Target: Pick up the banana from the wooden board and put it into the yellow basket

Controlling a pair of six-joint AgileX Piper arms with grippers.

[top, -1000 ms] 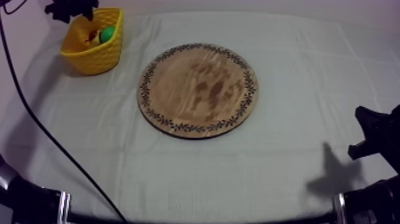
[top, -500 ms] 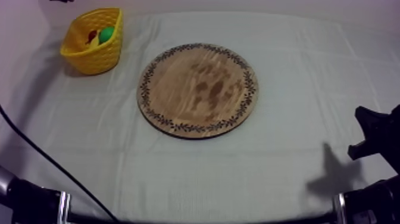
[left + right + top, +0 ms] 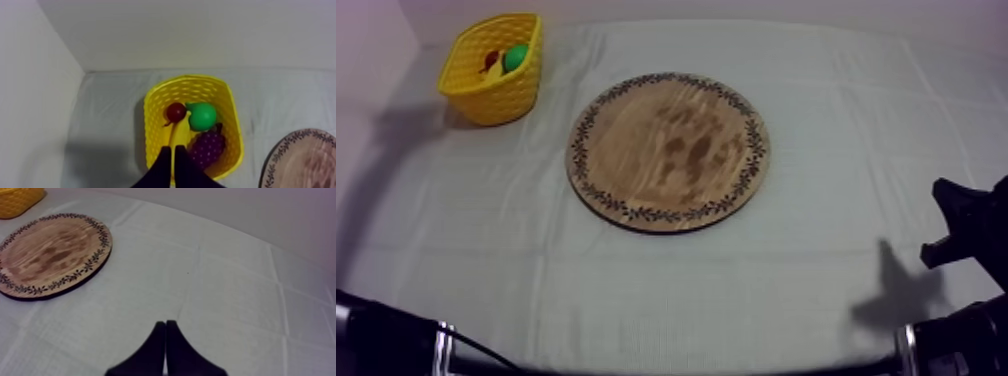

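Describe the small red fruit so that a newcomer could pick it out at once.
Find the yellow basket beside the round wooden board. Several toy fruits lie inside it, and the small red fruit sits next to the green pear. It is the only red piece, smaller than the pear and the purple grapes.

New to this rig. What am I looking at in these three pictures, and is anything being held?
It is a two-armed robot at a cloth-covered table. One picture looks down from above; the other two come from a camera on each wrist. The left hand hangs over the yellow basket, shut, holding nothing. In the basket lie a banana, a pear, grapes and a small red fruit. The right hand sits low over the cloth, shut and empty. The round wooden board lies bare.
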